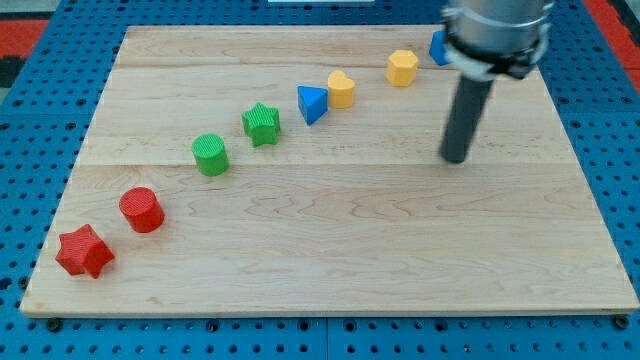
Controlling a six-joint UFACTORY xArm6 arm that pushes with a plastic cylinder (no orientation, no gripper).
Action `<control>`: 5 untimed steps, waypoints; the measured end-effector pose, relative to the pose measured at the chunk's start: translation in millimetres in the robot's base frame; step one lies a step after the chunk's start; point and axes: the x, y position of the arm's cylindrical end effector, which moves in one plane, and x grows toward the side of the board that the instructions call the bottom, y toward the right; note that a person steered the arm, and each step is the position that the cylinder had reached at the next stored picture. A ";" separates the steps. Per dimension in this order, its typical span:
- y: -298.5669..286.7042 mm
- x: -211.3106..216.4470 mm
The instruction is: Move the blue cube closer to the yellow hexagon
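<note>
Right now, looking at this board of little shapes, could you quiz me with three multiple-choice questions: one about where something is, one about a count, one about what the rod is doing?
1. Where is the blue cube?
A. at the view's top, partly hidden behind the arm
B. at the view's bottom left
C. between the two green blocks

2. How many red blocks are on the board?
A. one
B. two
C. four

3. What is my tip touching?
A. the yellow hexagon
B. the blue triangle
C. no block

Answers:
1 A, only its blue edge shows beside the arm, right of the yellow hexagon.
2 B, a red star and a red cylinder.
3 C, bare wood surrounds my tip.
</note>
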 end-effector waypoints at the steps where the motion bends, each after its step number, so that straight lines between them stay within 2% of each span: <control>1: 104.5 -69.4; 2: 119.1 -126.1; 3: 86.5 -162.2; 4: 23.0 -164.4; 5: 3.9 -176.3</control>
